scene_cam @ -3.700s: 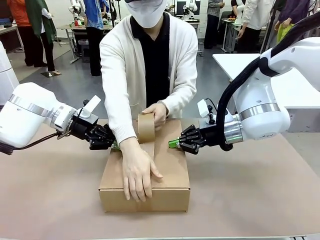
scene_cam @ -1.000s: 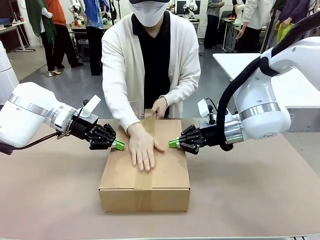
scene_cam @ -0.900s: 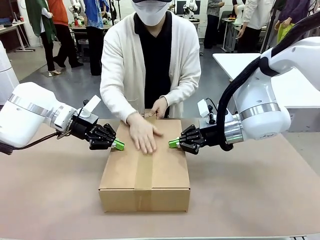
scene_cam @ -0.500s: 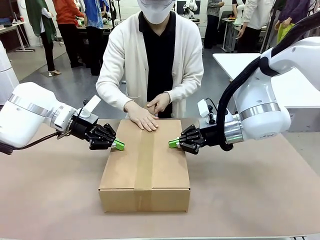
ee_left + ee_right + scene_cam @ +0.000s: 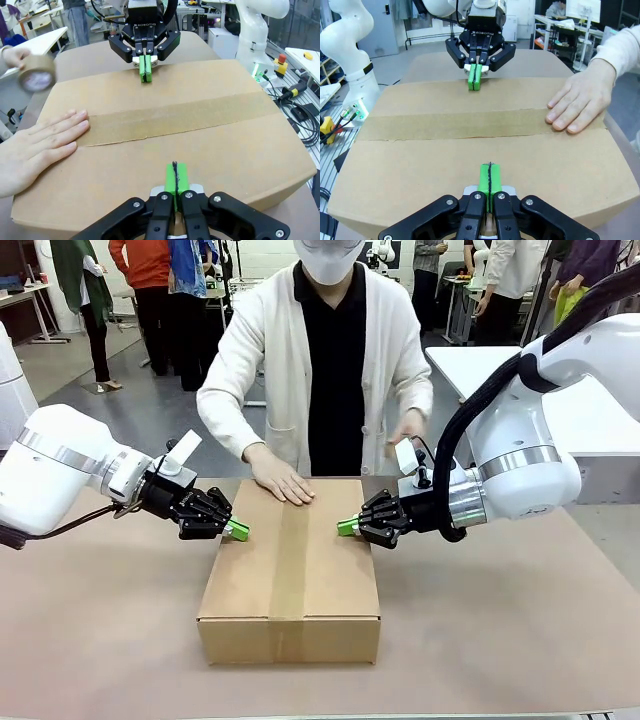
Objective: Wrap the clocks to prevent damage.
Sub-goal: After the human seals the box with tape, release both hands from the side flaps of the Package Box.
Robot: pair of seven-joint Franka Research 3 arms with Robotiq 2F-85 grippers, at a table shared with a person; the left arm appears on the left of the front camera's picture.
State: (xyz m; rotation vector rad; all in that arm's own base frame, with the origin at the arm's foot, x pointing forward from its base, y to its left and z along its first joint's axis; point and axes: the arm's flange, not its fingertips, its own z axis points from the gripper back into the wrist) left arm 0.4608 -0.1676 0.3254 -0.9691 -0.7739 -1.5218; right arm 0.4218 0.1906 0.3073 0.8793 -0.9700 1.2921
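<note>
A closed brown cardboard box stands mid-table with a strip of brown tape along its top seam. The bubble-wrapped clocks are out of view. My left gripper is shut, its green tips together at the box top's left edge, also seen as the left gripper from its own wrist. My right gripper is shut the same way at the right edge, and is the right gripper in its wrist view. The person's hand lies flat on the far end of the tape.
The person stands at the far side and holds a brown tape roll lifted off the box in the other hand. Bare brown table surrounds the box. A white table stands at the back right.
The person's flat hand slid along the tape from the box's near end to its far edge. The other hand lifted the tape roll away to the right. Both grippers stayed still.
</note>
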